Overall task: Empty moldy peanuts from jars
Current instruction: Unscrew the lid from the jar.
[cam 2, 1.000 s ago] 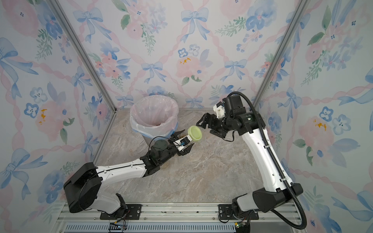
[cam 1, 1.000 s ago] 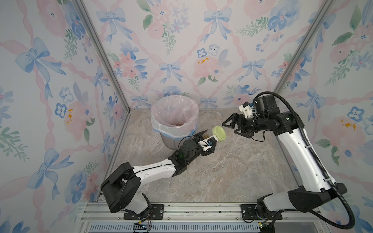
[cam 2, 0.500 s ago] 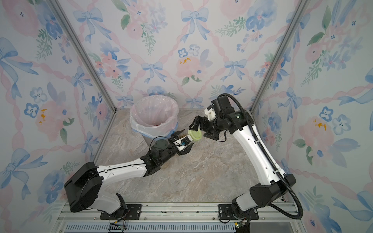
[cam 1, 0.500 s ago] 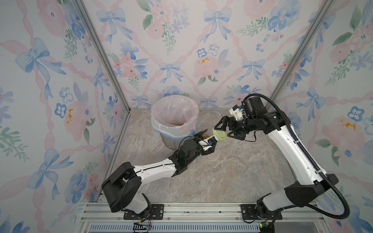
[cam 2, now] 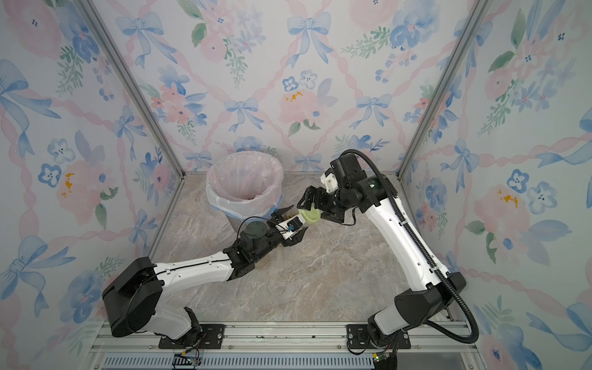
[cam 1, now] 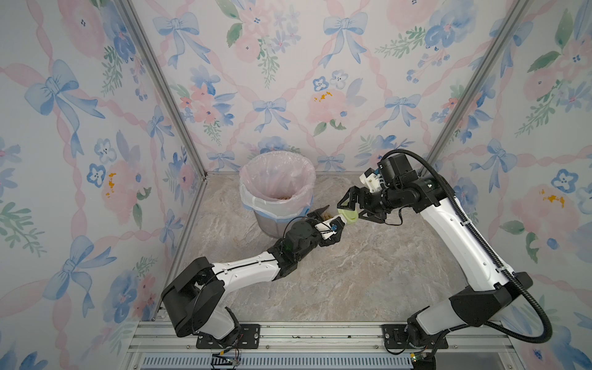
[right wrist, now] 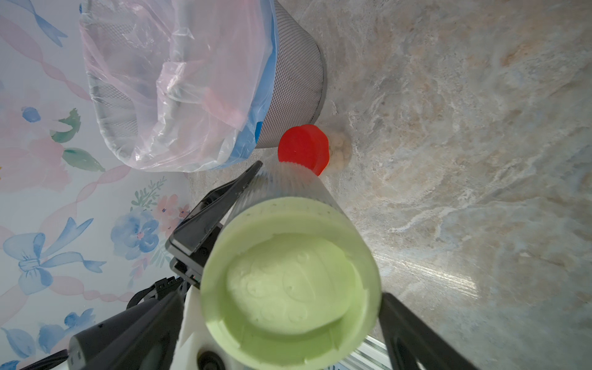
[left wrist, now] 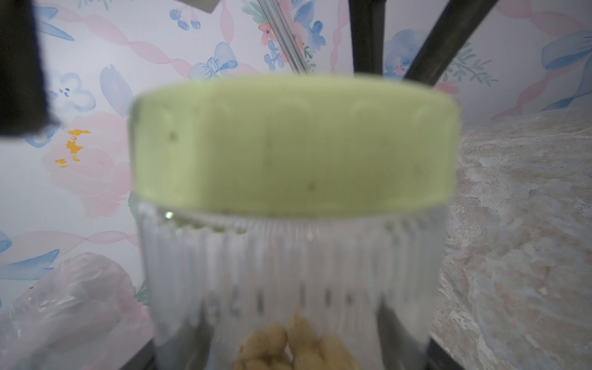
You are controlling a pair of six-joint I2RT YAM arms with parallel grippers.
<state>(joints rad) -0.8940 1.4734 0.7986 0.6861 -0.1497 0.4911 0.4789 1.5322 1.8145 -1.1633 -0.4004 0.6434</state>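
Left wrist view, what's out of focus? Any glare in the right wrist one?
Left wrist view: green lid and ribbed jar blurred, wallpaper behind sharper. Right wrist view: bright sheen on the table beside the soft green lid; red lid crisper.

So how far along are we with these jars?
Done: some peanuts lie in the bin. In hand: left end effector grips a jar, green lid on, peanuts inside; right end effector stands open around that lid. Left: unscrew it, tip it out, then the red-lidded jar by the bin, capped, with peanuts showing.
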